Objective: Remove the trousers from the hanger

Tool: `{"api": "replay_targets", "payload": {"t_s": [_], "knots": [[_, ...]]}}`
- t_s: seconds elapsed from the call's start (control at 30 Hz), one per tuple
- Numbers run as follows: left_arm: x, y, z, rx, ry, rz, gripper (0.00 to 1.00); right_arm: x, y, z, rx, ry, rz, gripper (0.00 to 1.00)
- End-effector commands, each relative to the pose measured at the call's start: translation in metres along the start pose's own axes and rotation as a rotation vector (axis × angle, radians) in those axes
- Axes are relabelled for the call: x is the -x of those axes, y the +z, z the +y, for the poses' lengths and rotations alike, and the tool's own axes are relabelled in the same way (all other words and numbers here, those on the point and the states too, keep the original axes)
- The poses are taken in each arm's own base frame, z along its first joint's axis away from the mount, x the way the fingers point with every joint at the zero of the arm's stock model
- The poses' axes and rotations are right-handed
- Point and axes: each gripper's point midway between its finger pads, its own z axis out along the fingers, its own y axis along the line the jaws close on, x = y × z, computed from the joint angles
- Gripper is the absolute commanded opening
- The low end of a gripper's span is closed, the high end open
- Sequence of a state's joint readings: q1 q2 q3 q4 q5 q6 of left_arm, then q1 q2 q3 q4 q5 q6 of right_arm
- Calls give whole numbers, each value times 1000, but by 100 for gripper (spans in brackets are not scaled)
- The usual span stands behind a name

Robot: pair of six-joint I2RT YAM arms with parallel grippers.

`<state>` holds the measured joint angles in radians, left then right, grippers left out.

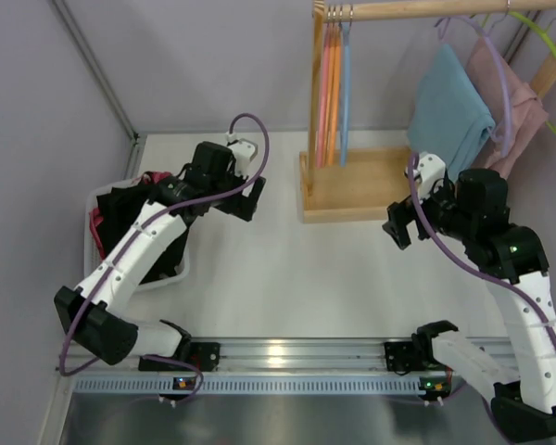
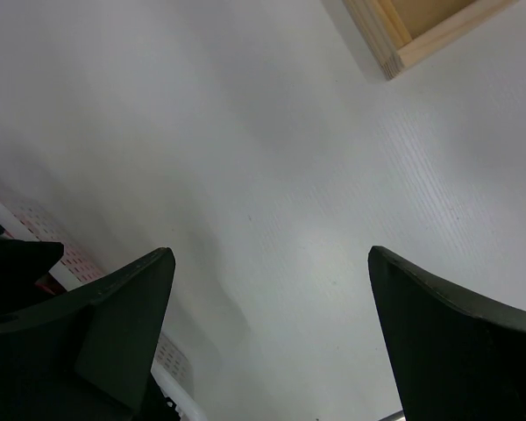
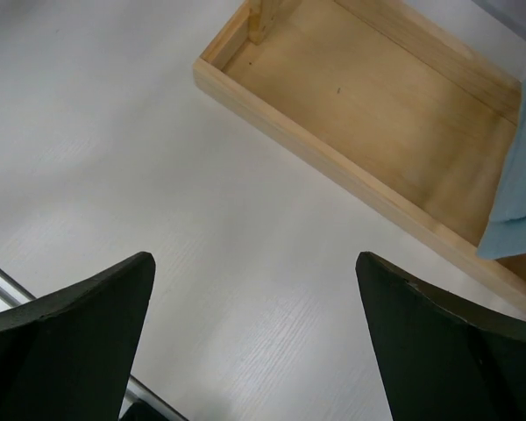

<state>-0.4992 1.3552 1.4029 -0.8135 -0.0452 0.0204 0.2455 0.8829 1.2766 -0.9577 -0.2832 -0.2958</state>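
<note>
Approach step, nothing gripped: left gripper (image 1: 246, 199) and right gripper (image 1: 398, 224), my 2 sets of jaws, hang wide apart and empty, blue trousers (image 1: 449, 109) draped on the purple hanger (image 1: 506, 93) up right; next, right gripper must rise to the cloth's hanging edge.

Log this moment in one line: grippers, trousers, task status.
left gripper: open, empty | right gripper: open, empty | blue trousers: hanging on wooden rack | removal: not started

A white tabletop (image 1: 287, 278) is enclosed by plain grey walls (image 1: 37, 111); an aluminium rail (image 1: 296, 352) is mounted along its near edge, where light is reflected.
</note>
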Motion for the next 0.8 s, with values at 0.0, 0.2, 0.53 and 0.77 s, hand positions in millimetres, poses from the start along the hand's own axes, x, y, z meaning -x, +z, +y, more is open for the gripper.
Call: {"api": "replay_targets", "payload": {"t_s": [0.0,0.2,0.53,0.77], "knots": [[29,-33,-2,-25,-26,-134,98,24,-15,-2,-7,-46,-84,99],[43,-47,17,69,-95,-184,98,71,-46,-6,-39,-94,-196,99],[89,-93,29,-13,-244,-358,98,170,-67,-81,-213,162,-374,99],[76,-114,45,23,-302,-451,98,224,-92,-143,-312,221,-527,100]]}}
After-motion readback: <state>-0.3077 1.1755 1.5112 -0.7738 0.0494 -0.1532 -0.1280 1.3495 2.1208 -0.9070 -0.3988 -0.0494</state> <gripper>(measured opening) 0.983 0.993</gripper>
